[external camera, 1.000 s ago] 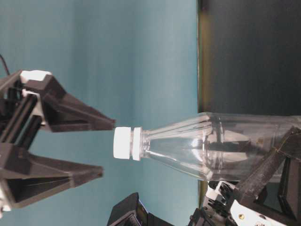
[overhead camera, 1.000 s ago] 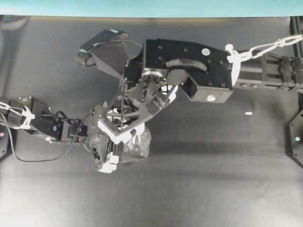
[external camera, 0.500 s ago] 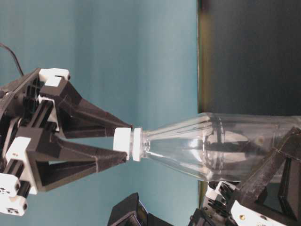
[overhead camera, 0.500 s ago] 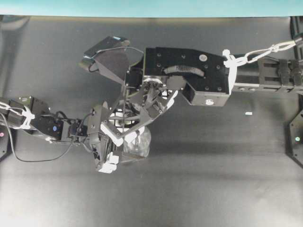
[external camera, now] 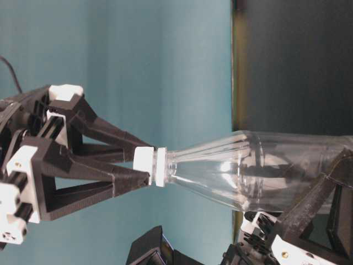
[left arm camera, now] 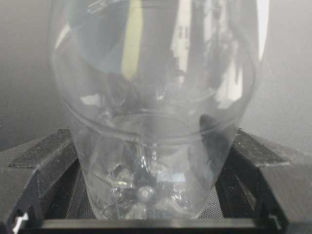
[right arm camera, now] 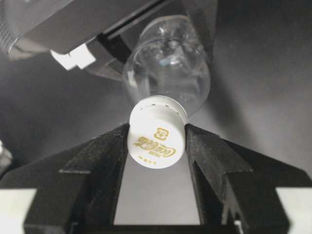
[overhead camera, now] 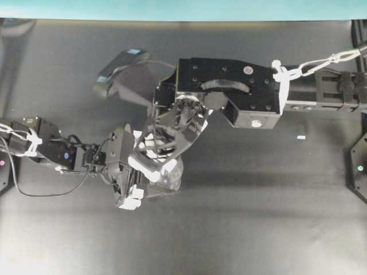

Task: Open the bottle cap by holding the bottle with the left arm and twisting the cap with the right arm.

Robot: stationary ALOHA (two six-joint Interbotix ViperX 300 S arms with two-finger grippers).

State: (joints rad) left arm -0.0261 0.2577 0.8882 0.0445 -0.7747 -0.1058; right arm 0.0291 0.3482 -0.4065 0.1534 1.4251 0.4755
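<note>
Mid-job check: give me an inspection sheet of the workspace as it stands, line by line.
Surface: dark matte table, bare where it shows.
Job's things: clear bottle held upright on the table; white cap on the neck, gold print on top.
Clutter: one small white scrap on the table, under the right arm.
Grippers: left claw closed around the bottle's lower body; right claw shut on the cap, a finger on either side.
Cables: black cable loops by the left arm; white ties on both arms.
Surroundings: teal backdrop behind the table.
</note>
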